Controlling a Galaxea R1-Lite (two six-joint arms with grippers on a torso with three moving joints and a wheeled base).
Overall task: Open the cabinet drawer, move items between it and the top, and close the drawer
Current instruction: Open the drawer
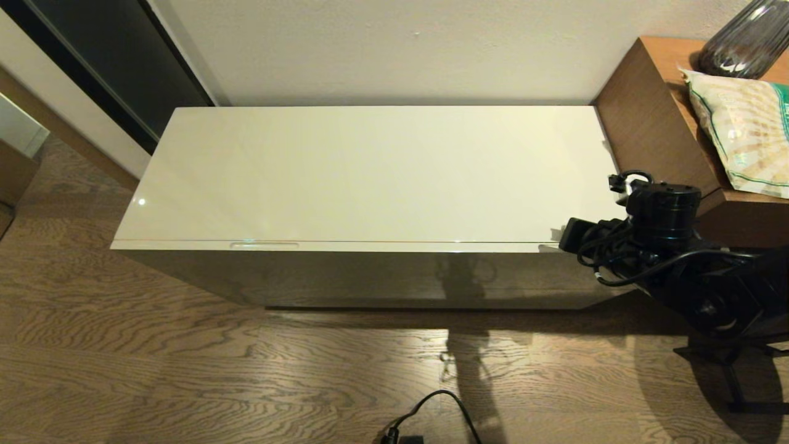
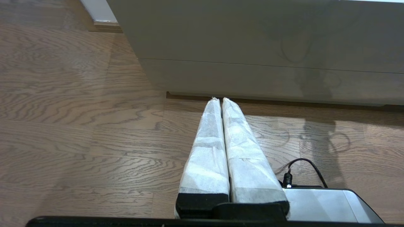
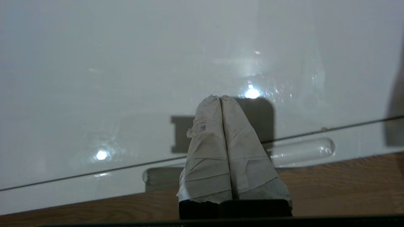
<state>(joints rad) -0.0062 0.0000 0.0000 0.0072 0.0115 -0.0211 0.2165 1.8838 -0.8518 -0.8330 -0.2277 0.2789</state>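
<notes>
a: is the drawer (image 1: 370, 246) open?

b: no, it sits flush under the top (image 1: 370, 172). only a thin seam runs along the front edge, and i can see one oblong recess (image 1: 264, 245) in its rim toward my left end. whatever is inside is hidden.

a: any slippers out on the top?

b: the top shows a glossy cream panel with a few light spots on it and nothing resting on it.

a: where is your right gripper (image 3: 221, 96)?

b: over the right end of the cabinet, at the front edge. its wrapped fingers (image 3: 208, 151) are pressed together with nothing between them, tips pointing down at the top. in the right wrist view the seam crosses just behind the fingers and a second recess (image 3: 300, 151) lies beside them.

a: and the left gripper (image 2: 219, 99)?

b: low, off to the side, out of the head view. its fingers (image 2: 208, 151) are together too, empty, pointing at the foot of the cabinet front (image 2: 268, 47) above the wood floor (image 2: 79, 126). a black cable (image 2: 303, 167) trails on the floor near it.

a: anything beside the cabinet?

b: a taller brown table (image 1: 653, 117) touches its right end. it holds a bag (image 1: 739, 129) with green print and a dark ribbed vase (image 1: 749, 40).
</notes>
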